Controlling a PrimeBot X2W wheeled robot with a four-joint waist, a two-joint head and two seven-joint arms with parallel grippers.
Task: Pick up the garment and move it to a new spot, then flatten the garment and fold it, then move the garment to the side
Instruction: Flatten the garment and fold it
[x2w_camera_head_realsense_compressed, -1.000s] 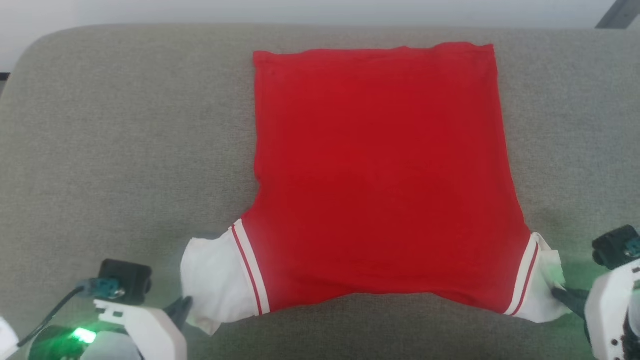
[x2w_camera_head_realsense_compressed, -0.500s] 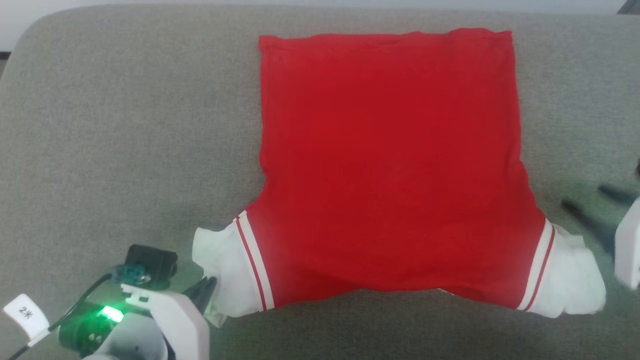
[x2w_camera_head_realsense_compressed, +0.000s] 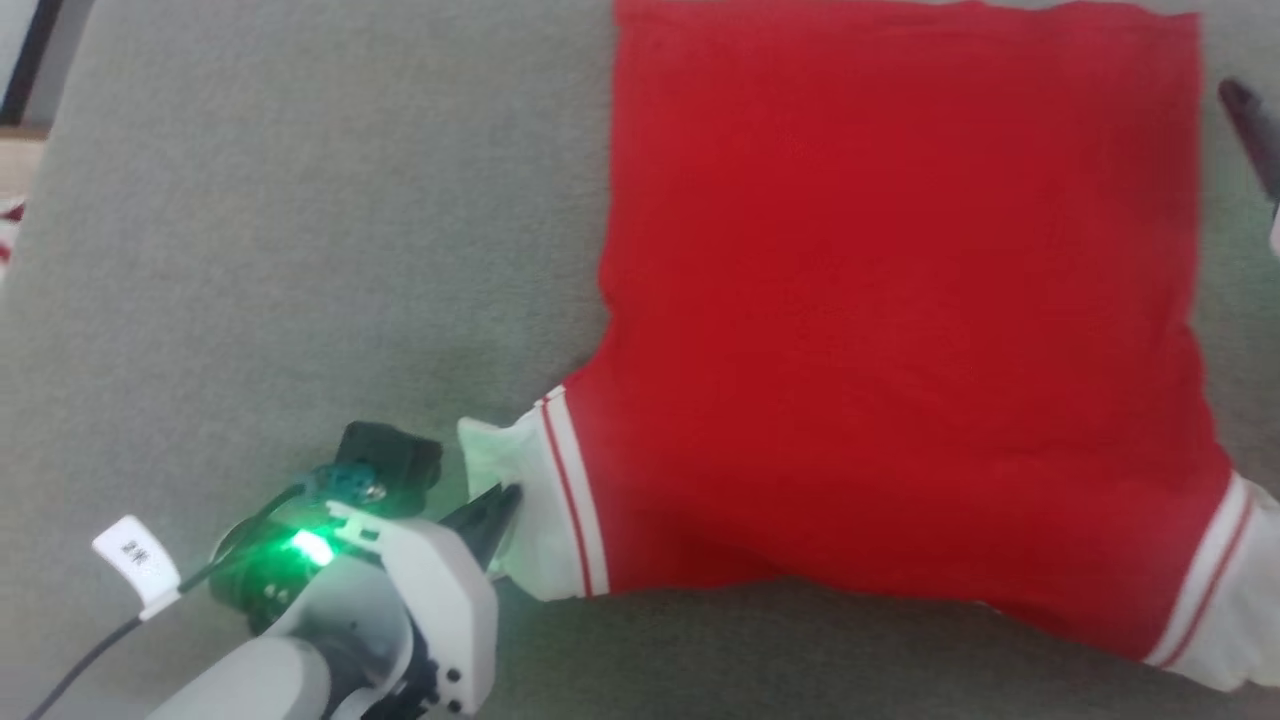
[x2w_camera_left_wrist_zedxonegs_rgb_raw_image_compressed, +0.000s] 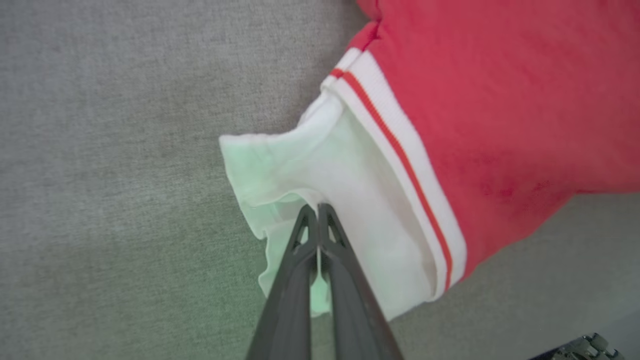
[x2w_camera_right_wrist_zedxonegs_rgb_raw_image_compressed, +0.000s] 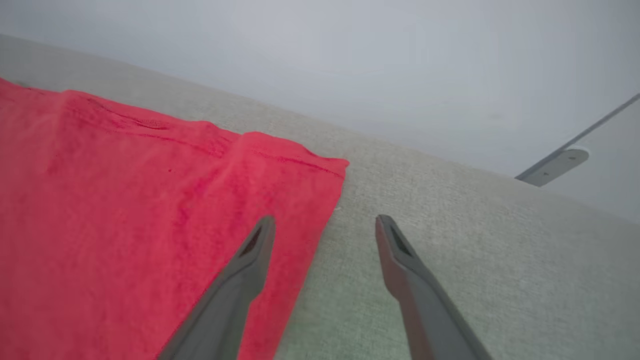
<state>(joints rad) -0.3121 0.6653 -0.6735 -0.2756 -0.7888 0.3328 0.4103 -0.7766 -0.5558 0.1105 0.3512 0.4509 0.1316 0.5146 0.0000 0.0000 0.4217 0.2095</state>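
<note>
Grey fabric (x2w_camera_head_realsense_compressed: 250, 250) beneath garment (x2w_camera_head_realsense_compressed: 900, 300) — pale wall (x2w_camera_right_wrist_zedxonegs_rgb_raw_image_compressed: 350, 65)

Shirt (x2w_camera_head_realsense_compressed: 900, 300): soft, matt red knit cloth, white sleeve (x2w_camera_head_realsense_compressed: 535, 545) at its seven o'clock; cushion (x2w_camera_head_realsense_compressed: 250, 250) beneath: coarse grey woven fabric; left gripper (x2w_camera_left_wrist_zedxonegs_rgb_raw_image_compressed: 317, 207) fingers (x2w_camera_left_wrist_zedxonegs_rgb_raw_image_compressed: 295, 280): smooth matt dark plastic.

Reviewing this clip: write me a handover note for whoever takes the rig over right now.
The left gripper is shut on the garment's white sleeve.
The right gripper is open and empty, at the garment's far right corner.
The garment lies spread flat on the grey cushion, unfolded.
Done: flattening, by the look of it.
Left: fold it, then move it to the side.
</note>
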